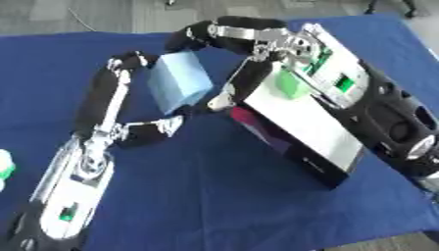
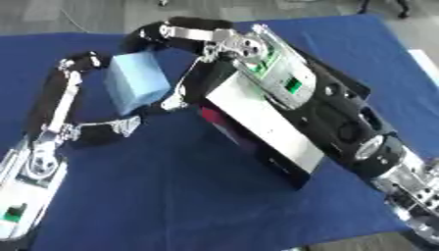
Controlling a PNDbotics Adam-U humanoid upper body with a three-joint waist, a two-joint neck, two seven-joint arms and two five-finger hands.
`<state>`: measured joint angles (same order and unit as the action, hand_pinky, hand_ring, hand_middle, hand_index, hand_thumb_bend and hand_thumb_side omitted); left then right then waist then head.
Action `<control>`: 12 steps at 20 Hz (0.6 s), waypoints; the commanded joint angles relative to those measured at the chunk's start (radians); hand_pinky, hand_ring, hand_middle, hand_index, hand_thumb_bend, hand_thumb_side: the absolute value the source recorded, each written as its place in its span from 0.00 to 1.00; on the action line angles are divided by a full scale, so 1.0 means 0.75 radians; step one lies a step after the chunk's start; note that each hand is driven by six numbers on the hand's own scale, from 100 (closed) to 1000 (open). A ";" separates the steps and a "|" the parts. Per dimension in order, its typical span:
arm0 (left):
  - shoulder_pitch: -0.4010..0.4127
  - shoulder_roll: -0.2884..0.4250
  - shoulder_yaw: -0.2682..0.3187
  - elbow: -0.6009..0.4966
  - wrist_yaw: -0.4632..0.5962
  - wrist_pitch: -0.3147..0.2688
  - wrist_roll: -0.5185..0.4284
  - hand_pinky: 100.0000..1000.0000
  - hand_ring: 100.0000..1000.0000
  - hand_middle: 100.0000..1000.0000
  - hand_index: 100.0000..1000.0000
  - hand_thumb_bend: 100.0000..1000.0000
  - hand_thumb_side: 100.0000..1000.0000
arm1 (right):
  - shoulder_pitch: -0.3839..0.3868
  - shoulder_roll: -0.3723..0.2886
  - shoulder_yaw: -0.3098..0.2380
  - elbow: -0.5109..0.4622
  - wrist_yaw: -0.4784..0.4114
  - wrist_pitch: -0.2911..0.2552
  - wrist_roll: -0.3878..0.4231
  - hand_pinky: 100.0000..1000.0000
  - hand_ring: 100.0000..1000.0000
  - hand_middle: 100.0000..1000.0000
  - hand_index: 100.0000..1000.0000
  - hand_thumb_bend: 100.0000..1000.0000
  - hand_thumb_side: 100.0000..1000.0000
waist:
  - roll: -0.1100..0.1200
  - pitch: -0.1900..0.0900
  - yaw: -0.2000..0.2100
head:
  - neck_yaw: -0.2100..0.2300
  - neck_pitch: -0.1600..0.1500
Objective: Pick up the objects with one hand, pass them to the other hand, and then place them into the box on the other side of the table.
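Observation:
A light blue block is held above the blue table between both hands. My left hand comes up from the lower left, its fingers curled over the block's left top corner and its thumb under the lower edge. My right hand reaches in from the right, with fingers bent over the block's top and the thumb against its right side. Under my right forearm lies the box, silvery white on top with dark sides and some red showing at its near-left corner.
A small green piece shows beside my right forearm above the box. A green and white thing sits at the left edge. The blue tablecloth spreads out in front; grey floor lies beyond the far edge.

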<state>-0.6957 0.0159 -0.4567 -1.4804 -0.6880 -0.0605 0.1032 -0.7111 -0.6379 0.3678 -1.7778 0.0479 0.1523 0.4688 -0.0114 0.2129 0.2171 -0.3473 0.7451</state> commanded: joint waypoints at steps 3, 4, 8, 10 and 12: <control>-0.020 -0.003 -0.002 -0.028 -0.007 -0.002 -0.001 0.76 0.70 0.49 0.42 0.00 0.00 | -0.017 -0.020 -0.018 -0.004 -0.019 0.022 -0.015 0.97 0.92 0.69 0.79 0.34 0.00 | -0.006 0.001 -0.004 | -0.005 -0.013; -0.019 -0.005 -0.002 -0.027 -0.007 -0.001 -0.001 0.76 0.70 0.49 0.42 0.00 0.00 | -0.016 -0.019 -0.018 -0.003 -0.027 0.030 -0.020 0.97 0.90 0.65 0.76 0.29 0.00 | -0.006 0.001 -0.005 | -0.005 -0.013; -0.016 -0.009 -0.003 -0.022 -0.009 -0.003 0.003 0.76 0.70 0.49 0.42 0.00 0.00 | -0.015 -0.016 -0.017 -0.002 -0.066 0.057 -0.039 0.95 0.86 0.55 0.68 0.11 0.00 | -0.006 0.002 -0.007 | -0.007 -0.011; -0.017 -0.011 -0.003 -0.022 -0.011 -0.003 0.007 0.76 0.70 0.48 0.42 0.00 0.00 | -0.018 -0.013 -0.016 -0.001 -0.081 0.068 -0.042 0.95 0.84 0.51 0.65 0.07 0.00 | -0.006 0.003 -0.007 | -0.007 -0.011; -0.016 -0.013 -0.003 -0.022 -0.011 -0.002 0.012 0.76 0.70 0.48 0.42 0.00 0.00 | -0.021 -0.011 -0.016 0.001 -0.092 0.078 -0.048 0.94 0.83 0.47 0.62 0.04 0.00 | -0.006 0.002 -0.007 | -0.007 -0.011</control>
<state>-0.6956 0.0145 -0.4596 -1.4810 -0.6880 -0.0610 0.1081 -0.7109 -0.6359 0.3685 -1.7732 -0.0091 0.2042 0.4377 -0.0114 0.2156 0.2129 -0.3504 0.7451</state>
